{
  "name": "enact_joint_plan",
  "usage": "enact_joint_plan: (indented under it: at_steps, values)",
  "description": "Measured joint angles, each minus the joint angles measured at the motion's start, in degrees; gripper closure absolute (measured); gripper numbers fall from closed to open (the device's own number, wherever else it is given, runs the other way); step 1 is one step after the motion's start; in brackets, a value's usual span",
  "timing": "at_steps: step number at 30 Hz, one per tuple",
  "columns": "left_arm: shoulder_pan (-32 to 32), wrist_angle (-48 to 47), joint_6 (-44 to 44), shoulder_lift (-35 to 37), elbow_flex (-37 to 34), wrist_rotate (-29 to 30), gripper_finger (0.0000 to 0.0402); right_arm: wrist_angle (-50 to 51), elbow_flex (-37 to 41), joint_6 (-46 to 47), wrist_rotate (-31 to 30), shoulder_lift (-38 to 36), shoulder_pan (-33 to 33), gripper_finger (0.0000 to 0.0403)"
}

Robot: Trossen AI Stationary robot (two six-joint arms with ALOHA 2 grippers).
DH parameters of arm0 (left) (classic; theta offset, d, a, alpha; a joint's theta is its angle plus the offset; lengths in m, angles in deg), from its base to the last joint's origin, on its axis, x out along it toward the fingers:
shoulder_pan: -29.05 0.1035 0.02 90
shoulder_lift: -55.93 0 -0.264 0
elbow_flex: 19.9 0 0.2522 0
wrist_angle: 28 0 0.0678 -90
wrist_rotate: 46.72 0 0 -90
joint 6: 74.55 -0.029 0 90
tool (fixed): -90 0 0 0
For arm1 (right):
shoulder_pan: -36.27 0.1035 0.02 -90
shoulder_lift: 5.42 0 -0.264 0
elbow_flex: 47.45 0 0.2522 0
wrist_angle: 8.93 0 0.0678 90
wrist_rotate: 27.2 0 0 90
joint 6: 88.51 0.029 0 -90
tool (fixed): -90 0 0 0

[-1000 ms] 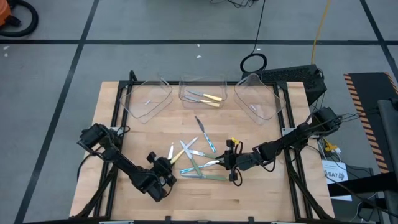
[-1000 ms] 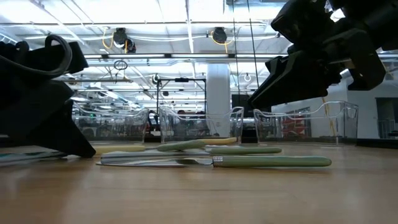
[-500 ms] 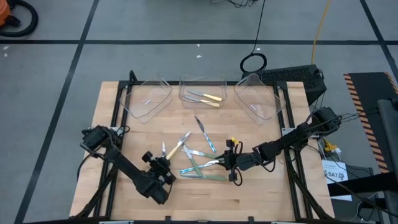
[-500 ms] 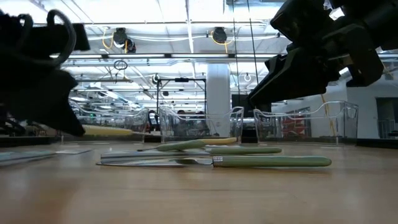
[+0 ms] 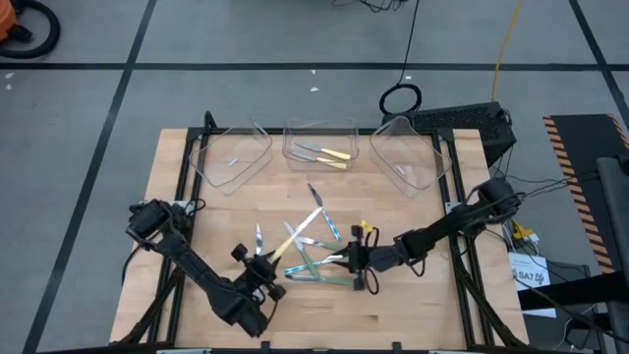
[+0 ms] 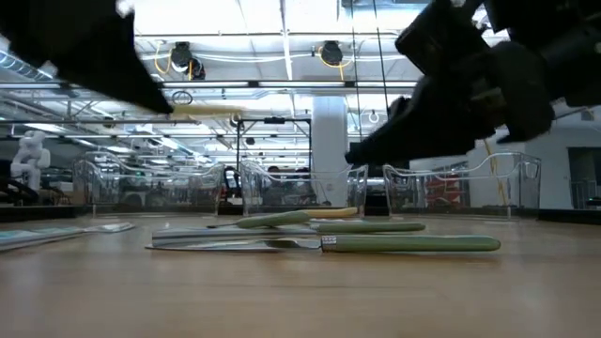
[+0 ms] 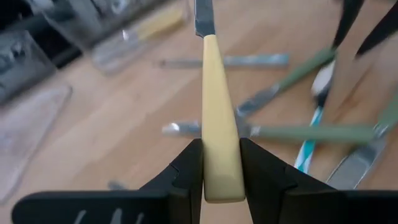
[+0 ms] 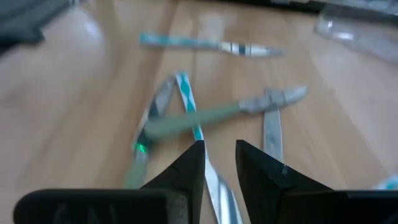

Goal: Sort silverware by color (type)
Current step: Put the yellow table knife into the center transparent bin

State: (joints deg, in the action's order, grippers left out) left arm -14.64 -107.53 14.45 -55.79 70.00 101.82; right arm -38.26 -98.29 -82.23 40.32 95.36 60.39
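A yellow-handled knife (image 5: pixel 292 237) hangs above the table with my left gripper (image 5: pixel 266 262) shut on it, near the table's front left. Its blade (image 7: pixel 204 15) points toward the far right. Loose silverware with green (image 5: pixel 332 279) and light blue (image 5: pixel 333 228) handles lies crossed on the wood at the table's middle. My right gripper (image 5: pixel 351 264) hovers at the right side of that pile, its fingers a narrow gap apart. It stands over a blue-handled piece (image 8: pixel 188 102) and holds nothing. My left gripper pinches the knife's yellow handle near its butt end (image 7: pixel 221 177) between its two fingers (image 7: pixel 186 168). The knife runs straight out ahead along the fingers. In the low view it is lifted clear of the table and roughly level (image 6: pixel 202 111).
Three clear trays stand along the far edge: left (image 5: pixel 234 157), middle (image 5: pixel 319 133) and right (image 5: pixel 408 157). Yellow-handled pieces (image 5: pixel 332 155) lie in the middle tray. Bare wood lies at the front right. A small knife (image 5: pixel 258 235) lies near the left gripper.
My left gripper has risen with the yellow-handled knife, which has left the table and now hangs well above the pile. My right gripper has edged toward the table's left, closer over the pile, and tipped a little downward.
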Motion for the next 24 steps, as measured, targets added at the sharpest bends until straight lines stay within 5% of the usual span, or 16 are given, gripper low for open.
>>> enact_joint_plan:
  at_steps: [7,14,24]
  values:
    - [-1.5,-11.3,-0.5,0.0,11.6,11.9,0.0312,-9.0,0.0,-1.1,0.0,0.6,0.0,0.0316]
    - [-2.9,-12.6,-4.5,0.1,17.7,26.4,0.0312,-21.3,0.0,-4.7,0.2,0.6,0.0,0.0316]
    - [-3.5,-9.9,-4.6,0.1,18.2,31.3,0.0312,-46.8,-0.3,-10.1,8.4,0.5,-0.1,0.0316]
